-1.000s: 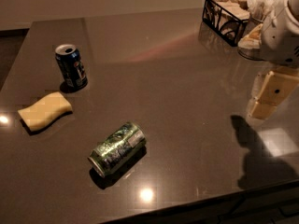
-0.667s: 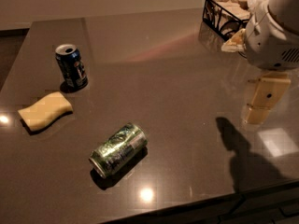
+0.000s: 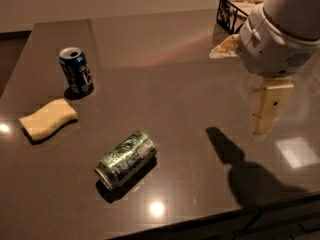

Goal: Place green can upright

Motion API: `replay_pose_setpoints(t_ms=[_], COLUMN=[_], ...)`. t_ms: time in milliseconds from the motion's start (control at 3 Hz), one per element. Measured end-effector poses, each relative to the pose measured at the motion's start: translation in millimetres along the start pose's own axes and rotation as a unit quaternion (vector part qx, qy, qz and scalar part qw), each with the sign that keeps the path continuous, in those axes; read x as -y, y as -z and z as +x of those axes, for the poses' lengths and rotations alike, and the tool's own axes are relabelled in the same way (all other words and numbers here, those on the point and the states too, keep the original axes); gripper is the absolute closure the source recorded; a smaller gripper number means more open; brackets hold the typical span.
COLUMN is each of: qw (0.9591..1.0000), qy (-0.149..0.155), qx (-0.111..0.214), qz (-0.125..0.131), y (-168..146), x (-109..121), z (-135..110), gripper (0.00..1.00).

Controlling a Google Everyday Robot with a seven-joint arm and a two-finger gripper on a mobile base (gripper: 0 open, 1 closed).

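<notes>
Camera view: green can (image 3: 126,159) lies far from end effector (image 3: 265,123).

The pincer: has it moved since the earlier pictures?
Yes. Judged against the wire basket, the pincer has shifted left, toward the lying green can.
</notes>
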State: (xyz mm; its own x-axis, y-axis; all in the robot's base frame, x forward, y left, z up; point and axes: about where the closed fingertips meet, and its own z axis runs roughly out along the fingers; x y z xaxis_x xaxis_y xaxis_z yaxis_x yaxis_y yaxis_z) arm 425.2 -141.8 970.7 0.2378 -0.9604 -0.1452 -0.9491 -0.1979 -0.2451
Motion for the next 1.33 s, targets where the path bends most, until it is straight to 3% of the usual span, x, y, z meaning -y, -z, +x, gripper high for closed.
replay_pose_setpoints(t_ms=[333,667,1000,1333], qw=[1.0,0.999,0.9932,0.9853], qy=[0.0,0.021,0.074,0.127], qx=[0.0,0.039,0.09,0.114], qz=[0.0,0.003,0.006,-0.006], y=[0,-4,-15,-28], x=[0,0,-3,-9], z=[0,-11,-47,-84], gripper=[0.0,0.0,0.0,0.0])
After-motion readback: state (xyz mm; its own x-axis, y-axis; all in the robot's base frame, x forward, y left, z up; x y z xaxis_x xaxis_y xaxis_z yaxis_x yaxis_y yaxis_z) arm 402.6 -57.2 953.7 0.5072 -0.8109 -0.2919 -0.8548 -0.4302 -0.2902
